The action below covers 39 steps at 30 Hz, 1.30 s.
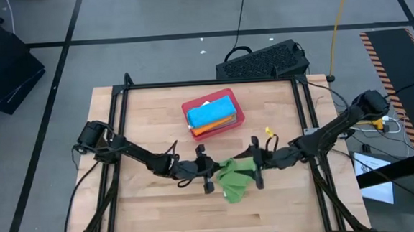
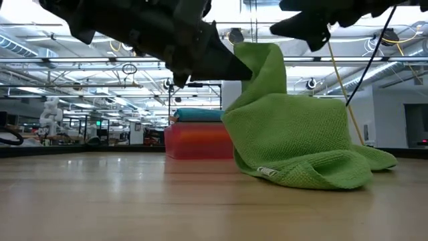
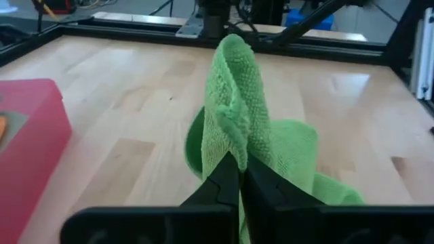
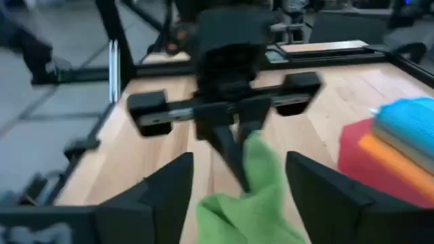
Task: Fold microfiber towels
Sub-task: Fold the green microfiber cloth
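Bright green microfiber towel [image 1: 235, 176], soft and looped in texture, lies crumpled on the pale wooden table [image 1: 155, 205] near its front edge, one corner drawn up into a standing peak. The left gripper [image 1: 209, 178], reaching in from the left side of the table, has its two dark fingers pressed together on that raised edge of cloth, as the left wrist view shows at close range; the pinch appears meant to lift the fabric clear so it can be spread or doubled over. Just to the right of the towel, the right gripper [image 1: 257, 172] hangs with its fingers spread wide and nothing between them, facing its partner across the cloth. In the right wrist view the green fabric sits between and just past the parted fingers without touching either, which suggests this arm is free to take a second corner. The rest of the towel sags to the tabletop in loose folds toward the right, so the fold itself looks not yet made.

Farther back, near the middle of the table, a rigid red rectangular tray [image 1: 235, 123] holds a neat stack of finished cloths, a bright blue towel [image 1: 210, 113] on top and an orange towel [image 1: 209, 129] showing beneath it.
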Tool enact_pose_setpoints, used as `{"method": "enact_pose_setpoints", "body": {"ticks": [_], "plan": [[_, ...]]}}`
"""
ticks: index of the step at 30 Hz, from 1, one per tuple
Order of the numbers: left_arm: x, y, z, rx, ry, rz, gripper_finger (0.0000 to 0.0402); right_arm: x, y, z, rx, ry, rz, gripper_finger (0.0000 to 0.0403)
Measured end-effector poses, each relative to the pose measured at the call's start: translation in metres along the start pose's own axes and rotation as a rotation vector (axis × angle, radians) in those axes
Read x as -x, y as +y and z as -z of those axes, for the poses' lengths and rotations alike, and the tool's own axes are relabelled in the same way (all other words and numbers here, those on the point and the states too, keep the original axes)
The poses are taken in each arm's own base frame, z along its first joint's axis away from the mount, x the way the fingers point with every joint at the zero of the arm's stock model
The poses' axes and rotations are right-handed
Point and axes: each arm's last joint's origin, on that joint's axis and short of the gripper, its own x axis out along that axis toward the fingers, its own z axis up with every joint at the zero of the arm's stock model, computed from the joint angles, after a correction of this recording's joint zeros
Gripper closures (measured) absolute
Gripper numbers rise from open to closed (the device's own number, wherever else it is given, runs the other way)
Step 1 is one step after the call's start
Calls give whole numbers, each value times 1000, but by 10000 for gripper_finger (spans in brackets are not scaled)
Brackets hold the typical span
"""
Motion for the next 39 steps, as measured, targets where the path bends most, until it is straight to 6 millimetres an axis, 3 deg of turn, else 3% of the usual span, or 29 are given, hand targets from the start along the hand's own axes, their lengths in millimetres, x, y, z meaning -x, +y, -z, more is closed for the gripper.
{"method": "enact_pose_setpoints", "body": {"ticks": [4,9,16,20,26,28,31,39], "plan": [[0,0,0,-4,-3,1,392,-23,1,-2,50,36,35,161],[0,0,1,-14,13,15,396,-47,1,-9,131,116,27,178],[1,-2,3,-32,32,26,397,-59,-9,-25,156,280,-51,211],[1,-2,3,-39,30,26,390,-61,-17,-23,150,322,-45,258],[1,-2,3,-46,29,26,396,-62,-22,-21,150,348,-49,376],[1,-2,2,-44,24,26,396,-61,-23,-23,167,340,-55,395],[1,-2,1,-38,9,21,367,-57,-22,-29,166,302,-57,389],[9,-13,-8,-56,-124,-122,198,-55,-18,-36,191,242,-75,399]]}}
